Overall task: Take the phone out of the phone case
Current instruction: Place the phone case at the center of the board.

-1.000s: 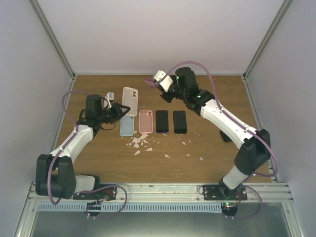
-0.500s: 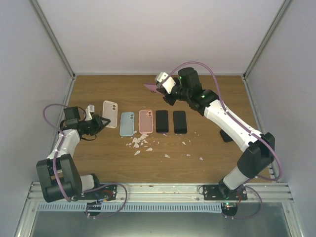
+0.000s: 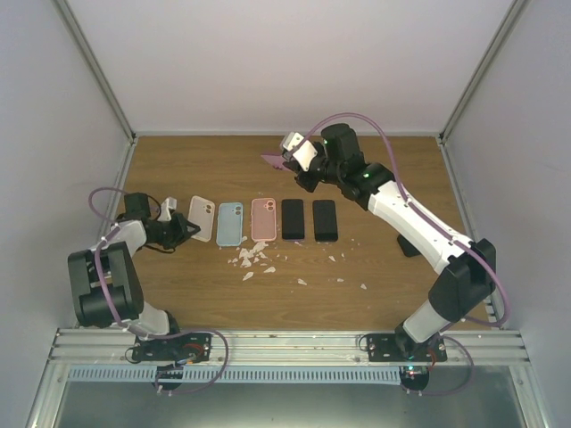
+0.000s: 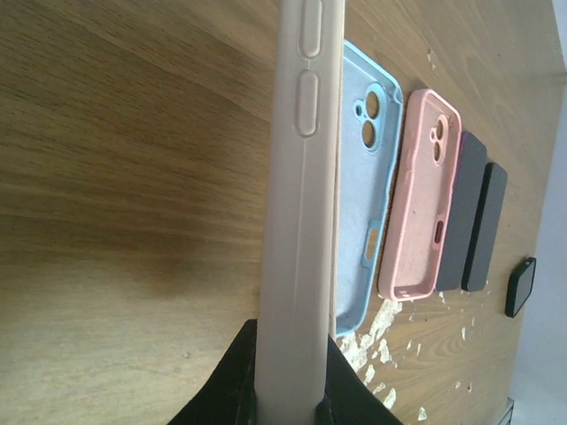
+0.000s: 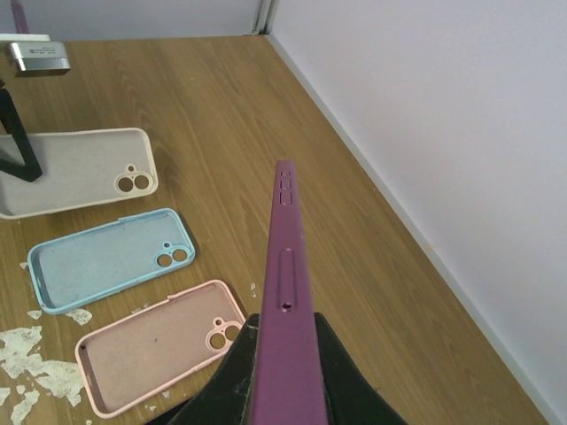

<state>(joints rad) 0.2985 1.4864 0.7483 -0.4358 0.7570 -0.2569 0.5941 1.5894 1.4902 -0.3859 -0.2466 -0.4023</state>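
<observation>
1. The right claw pinches the purple case above the worktop, behind the row. Its long axis runs straight out from the claw.
2. The left claw, well apart, pinches a cream case at the row's left end.

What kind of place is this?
Probably a robotics lab test cell: white panel walls box in a wooden table, a left arm and right arm are bolted to a metal rail, and phone cases lie in a row.
</observation>
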